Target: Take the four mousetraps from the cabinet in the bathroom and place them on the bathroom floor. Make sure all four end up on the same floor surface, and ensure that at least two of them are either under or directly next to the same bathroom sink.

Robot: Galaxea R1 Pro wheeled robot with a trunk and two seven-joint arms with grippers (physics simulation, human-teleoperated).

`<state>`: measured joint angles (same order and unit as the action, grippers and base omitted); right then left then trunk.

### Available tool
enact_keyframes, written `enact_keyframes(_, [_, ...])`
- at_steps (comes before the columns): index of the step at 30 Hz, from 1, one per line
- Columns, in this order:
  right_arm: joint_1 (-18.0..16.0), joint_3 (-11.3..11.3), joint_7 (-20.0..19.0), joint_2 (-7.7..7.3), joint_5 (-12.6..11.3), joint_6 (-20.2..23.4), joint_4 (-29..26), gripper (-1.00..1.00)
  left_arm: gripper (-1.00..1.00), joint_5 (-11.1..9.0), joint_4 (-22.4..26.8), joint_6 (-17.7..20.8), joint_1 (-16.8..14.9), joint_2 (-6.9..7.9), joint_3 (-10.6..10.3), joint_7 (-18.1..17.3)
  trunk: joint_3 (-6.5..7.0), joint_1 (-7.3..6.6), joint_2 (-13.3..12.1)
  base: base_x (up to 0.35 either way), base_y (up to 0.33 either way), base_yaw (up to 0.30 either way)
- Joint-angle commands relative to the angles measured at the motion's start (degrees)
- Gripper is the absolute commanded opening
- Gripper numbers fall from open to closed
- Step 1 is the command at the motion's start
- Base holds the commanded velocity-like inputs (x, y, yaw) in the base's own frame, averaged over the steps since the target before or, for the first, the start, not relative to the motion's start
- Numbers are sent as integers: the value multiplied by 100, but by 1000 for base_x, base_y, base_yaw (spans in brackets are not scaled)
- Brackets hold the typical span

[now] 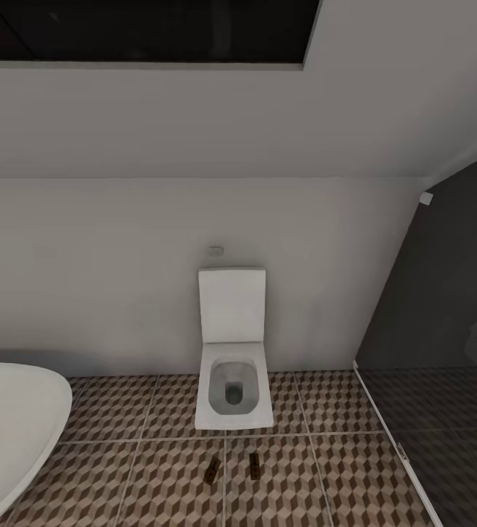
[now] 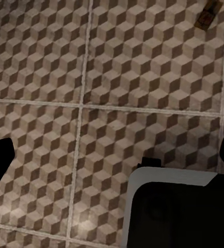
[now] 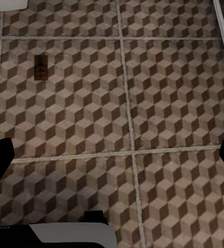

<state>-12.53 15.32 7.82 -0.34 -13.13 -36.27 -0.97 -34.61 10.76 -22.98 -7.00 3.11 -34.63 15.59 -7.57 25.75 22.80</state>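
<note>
Two small brown wooden mousetraps (image 1: 212,472) (image 1: 254,465) are logged on cube-patterned tiled floor (image 1: 158,483) before white toilet (image 1: 233,395), sink placement risked unmet; both claws are seen spread, nothing pinched.

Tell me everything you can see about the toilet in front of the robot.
The toilet is white, boxy and glossy, like ceramic. Its flat lid stands raised against the pale wall, leaving the grey bowl open. The base sits on the cube-patterned bathroom floor. Two mousetraps lie on the tiles just in front, apart from it.
</note>
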Motion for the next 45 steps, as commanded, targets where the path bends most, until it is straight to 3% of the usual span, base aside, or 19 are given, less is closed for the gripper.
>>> enact_keyframes(1, [-4, 50, -20, -3, -33, -11, 1, 100, 100, -23, 3, -6, -3, 23, -51, -6, -12, 3, 12, 0, 0, 0])
enact_keyframes(11, [-4, 52, -285, -18, -32, -4, 1, 100, 100, -31, -71, -5, -3, 103, -61, -88, -12, 3, 12, 0, 0, 0])
enact_keyframes(45, [-4, 50, -253, -4, -32, 4, -6, 100, 100, -37, -239, 20, -3, 53, -56, -64, -12, 3, 12, 0, 0, 0])
